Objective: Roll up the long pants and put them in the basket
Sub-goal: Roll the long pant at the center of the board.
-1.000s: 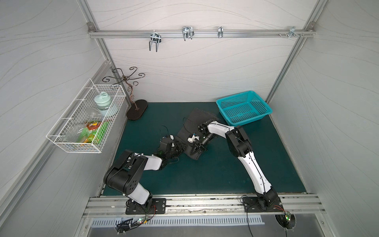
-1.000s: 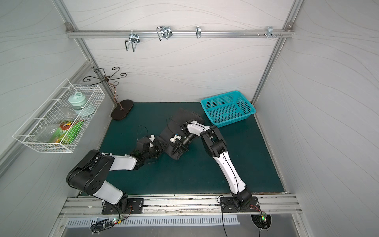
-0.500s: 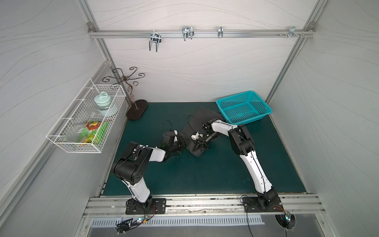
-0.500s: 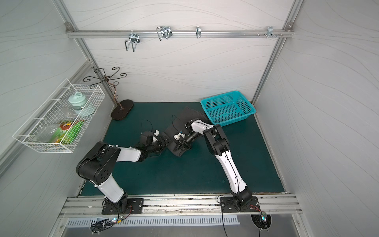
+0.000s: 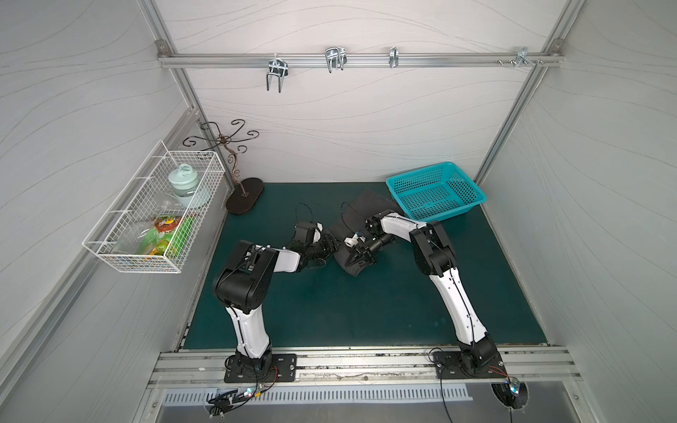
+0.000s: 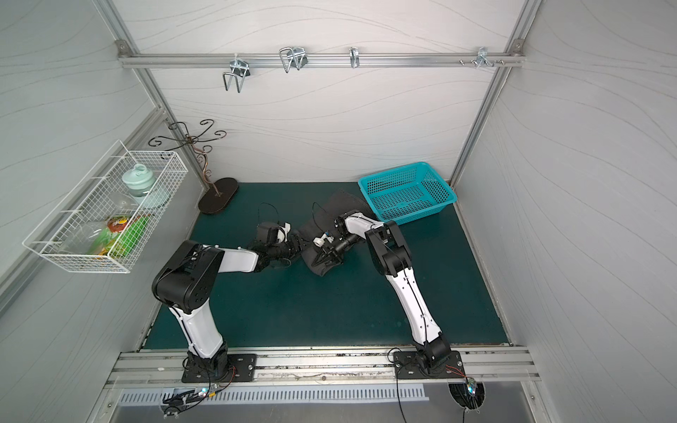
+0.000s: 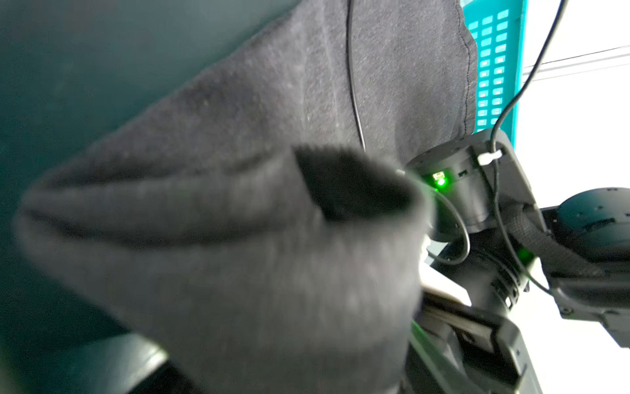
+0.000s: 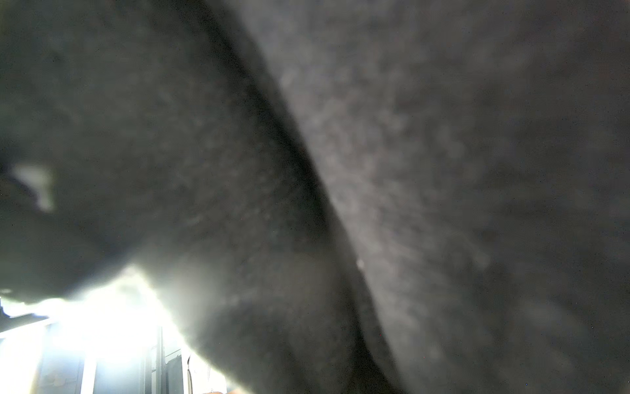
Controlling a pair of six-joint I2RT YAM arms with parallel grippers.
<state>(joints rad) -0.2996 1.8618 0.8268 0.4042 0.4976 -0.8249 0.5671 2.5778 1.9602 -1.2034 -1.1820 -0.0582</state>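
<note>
The long pants (image 5: pixel 366 208) (image 6: pixel 339 205) are dark grey cloth at the back middle of the green mat, with their near end wound into a thick roll (image 5: pixel 351 270) (image 7: pixel 238 256). My left gripper (image 5: pixel 331 244) (image 6: pixel 298 243) is at the roll's left end. It looks open, and the roll fills the space between its fingers and hides them. My right gripper (image 5: pixel 352 261) (image 6: pixel 319 259) lies on the roll from the right, shut on the cloth. In the right wrist view the pants (image 8: pixel 443 170) fill nearly everything.
A teal basket (image 5: pixel 436 194) (image 6: pixel 406 194) (image 7: pixel 491 68) stands at the back right, touching the pants' far end. A brown stand (image 5: pixel 243 199) sits at the back left. A white wire basket (image 5: pixel 154 219) hangs on the left wall. Bare mat (image 5: pixel 348 311) lies in front.
My left arm has swung right and back, bringing its gripper up against the roll's left end. The right gripper and the roll have shifted slightly toward the back.
</note>
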